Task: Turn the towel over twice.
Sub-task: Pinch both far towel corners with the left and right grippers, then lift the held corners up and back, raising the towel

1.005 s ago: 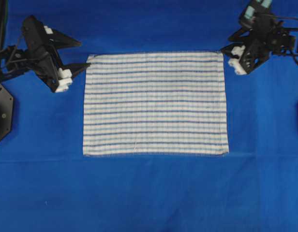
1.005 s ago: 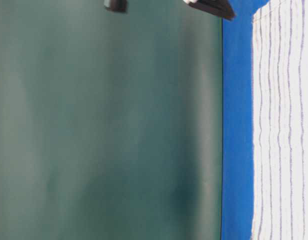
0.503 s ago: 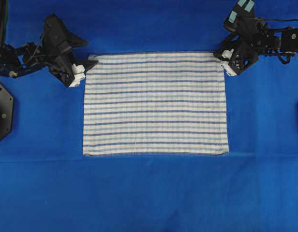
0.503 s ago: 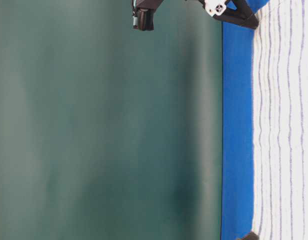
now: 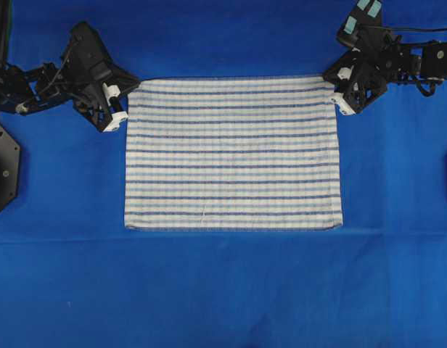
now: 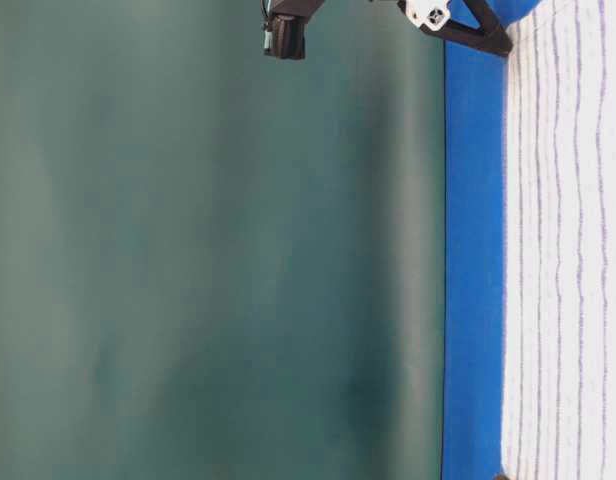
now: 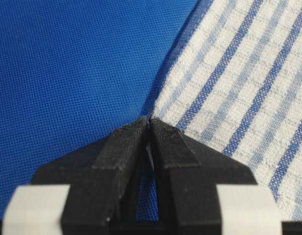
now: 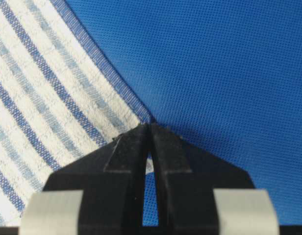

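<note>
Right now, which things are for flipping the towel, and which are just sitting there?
For the job:
- the towel, striped and flat
- left hand, shut on one far corner
- right hand, shut on the other far corner

Just there:
- the blue cloth underneath
- the green wall

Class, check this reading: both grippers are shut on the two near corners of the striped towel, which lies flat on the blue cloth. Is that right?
Not quite. The left gripper and right gripper are shut on the two far corners of the striped towel, at the edge nearest the arms, as the overhead view shows. The towel does lie flat on the blue cloth.
</note>
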`<state>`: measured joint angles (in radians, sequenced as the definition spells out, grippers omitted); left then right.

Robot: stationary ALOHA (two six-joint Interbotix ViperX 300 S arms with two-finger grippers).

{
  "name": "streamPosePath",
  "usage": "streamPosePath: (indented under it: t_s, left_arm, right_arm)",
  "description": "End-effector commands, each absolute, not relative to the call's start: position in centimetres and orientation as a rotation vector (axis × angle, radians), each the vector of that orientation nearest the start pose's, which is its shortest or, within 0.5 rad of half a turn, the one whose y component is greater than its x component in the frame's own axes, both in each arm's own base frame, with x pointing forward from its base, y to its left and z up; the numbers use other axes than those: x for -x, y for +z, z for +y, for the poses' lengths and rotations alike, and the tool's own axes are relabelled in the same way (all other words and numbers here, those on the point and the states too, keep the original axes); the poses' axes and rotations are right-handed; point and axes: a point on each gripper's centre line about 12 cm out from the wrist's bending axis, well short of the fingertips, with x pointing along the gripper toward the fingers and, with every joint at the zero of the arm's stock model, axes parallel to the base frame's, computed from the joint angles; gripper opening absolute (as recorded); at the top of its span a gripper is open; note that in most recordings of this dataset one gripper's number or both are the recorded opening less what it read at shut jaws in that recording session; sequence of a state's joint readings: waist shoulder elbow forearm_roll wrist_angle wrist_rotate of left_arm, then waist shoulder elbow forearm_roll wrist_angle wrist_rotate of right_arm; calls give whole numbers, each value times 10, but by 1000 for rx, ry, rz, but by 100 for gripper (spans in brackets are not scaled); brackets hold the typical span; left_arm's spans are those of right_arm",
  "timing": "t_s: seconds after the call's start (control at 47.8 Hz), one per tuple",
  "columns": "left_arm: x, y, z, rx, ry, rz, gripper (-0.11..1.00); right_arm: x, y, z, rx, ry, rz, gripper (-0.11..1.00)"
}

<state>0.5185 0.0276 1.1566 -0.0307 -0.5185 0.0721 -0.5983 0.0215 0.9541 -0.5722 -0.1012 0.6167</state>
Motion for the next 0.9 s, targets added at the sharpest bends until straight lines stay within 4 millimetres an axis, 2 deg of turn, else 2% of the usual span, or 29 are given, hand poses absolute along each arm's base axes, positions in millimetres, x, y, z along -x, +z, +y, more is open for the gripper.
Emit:
streamPosePath:
  t_s: [0.0, 0.188, 0.419, 0.586, 0.691, 0.879]
  left_arm:
    - [-240, 78, 138, 120, 497, 650, 4]
    - [-244, 94, 141, 100, 499, 606, 4]
    - [-255, 138, 156, 22, 509, 548, 2]
    - [-258, 189, 176, -60, 549, 476, 2]
    - [-255, 220, 185, -73, 585, 425, 2]
    - [-245, 271, 187, -111, 620, 328, 2]
  right_arm:
    - [-261, 91, -172, -327, -532, 824, 3]
    - [-263, 102, -175, -316, -541, 787, 3]
    - [-252, 141, -192, -288, -624, 709, 3]
    - [-241, 190, -208, -202, -699, 631, 3]
    - [-236, 229, -211, -146, -743, 569, 4]
    - [-225, 285, -210, -71, -800, 465, 3]
